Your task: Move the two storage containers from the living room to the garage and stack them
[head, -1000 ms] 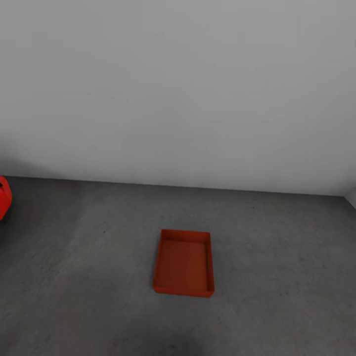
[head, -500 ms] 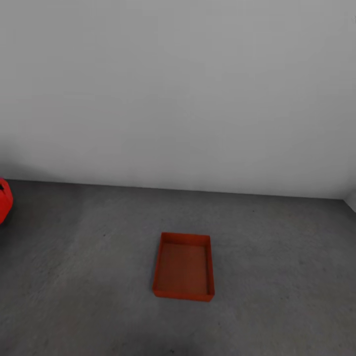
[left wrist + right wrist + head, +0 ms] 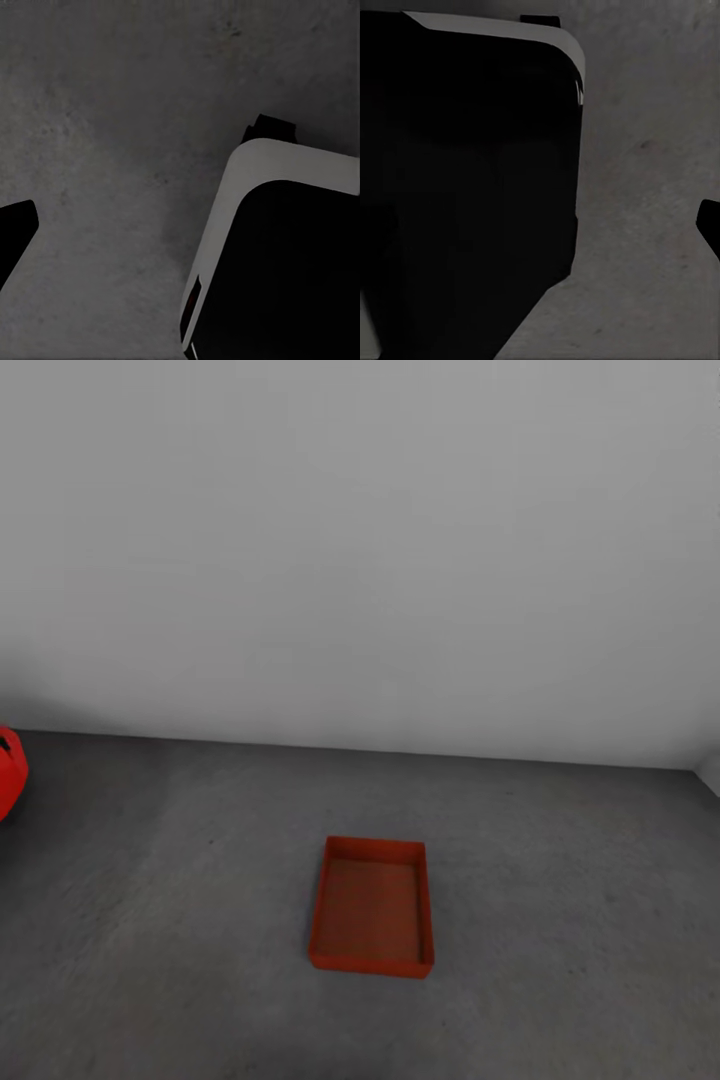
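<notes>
One red-orange open-top storage container [image 3: 371, 908] sits empty on the dark grey concrete floor [image 3: 180, 920] of the garage, a little in front of the white wall. It lies at the lower middle of the head view, long side pointing away from me. Nothing is stacked on it. In the left wrist view a dark finger tip [image 3: 13, 236] pokes in at the frame's edge over bare concrete. The right wrist view has a similar dark tip [image 3: 711, 229]. Neither tip holds anything that I can see.
A plain white wall [image 3: 360, 560] closes the space behind the container. A bit of the red car [image 3: 8, 770] shows at the far left edge. My own white and black base shows in the left wrist view [image 3: 277, 255] and the right wrist view [image 3: 465, 187].
The whole head picture has slid slightly downward, so the camera has moved. The container itself has not shifted on the floor.
</notes>
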Controlling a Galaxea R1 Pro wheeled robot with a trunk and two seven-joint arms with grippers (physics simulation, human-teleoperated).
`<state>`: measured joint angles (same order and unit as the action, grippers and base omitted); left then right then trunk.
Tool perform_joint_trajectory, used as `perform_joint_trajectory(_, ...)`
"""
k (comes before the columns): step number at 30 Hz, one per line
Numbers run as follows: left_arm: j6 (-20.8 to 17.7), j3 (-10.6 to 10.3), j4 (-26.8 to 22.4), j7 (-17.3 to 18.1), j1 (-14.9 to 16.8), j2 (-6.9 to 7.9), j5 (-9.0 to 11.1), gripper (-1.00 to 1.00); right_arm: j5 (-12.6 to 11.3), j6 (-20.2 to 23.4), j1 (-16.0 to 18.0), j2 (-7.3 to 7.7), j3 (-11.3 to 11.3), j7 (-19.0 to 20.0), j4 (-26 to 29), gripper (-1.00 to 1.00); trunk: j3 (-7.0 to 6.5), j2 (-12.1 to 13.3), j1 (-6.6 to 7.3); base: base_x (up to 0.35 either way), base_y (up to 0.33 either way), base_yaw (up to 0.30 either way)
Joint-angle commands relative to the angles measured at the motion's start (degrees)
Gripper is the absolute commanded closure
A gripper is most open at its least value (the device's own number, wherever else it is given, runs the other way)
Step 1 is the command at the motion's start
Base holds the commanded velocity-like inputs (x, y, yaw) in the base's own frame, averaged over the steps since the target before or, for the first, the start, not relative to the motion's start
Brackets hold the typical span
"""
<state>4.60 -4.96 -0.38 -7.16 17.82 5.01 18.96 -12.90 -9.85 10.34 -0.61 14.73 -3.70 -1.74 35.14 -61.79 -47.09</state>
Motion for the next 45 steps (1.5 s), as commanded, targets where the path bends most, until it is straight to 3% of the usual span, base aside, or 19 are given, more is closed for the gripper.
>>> perform_joint_trajectory(1, 0.14, -0.49, 0.02, -0.13, 0.02, 0.00, 0.45, -1.00, -0.53, -0.34, 0.06, -0.09, 0.48, -0.09, -0.19, -1.00, -0.05, -0.03, 0.00, 0.000, 0.000, 0.000)
perform_joint_trajectory(45, 0.14, -0.49, 0.02, -0.13, 0.04, 0.00, 0.47, -1.00, 0.16, -1.67, -0.96, 0.35, 1.00, 0.09, -0.20, -1.00, -4.05, -0.03, 0.00, 0.000, 0.000, 0.000)
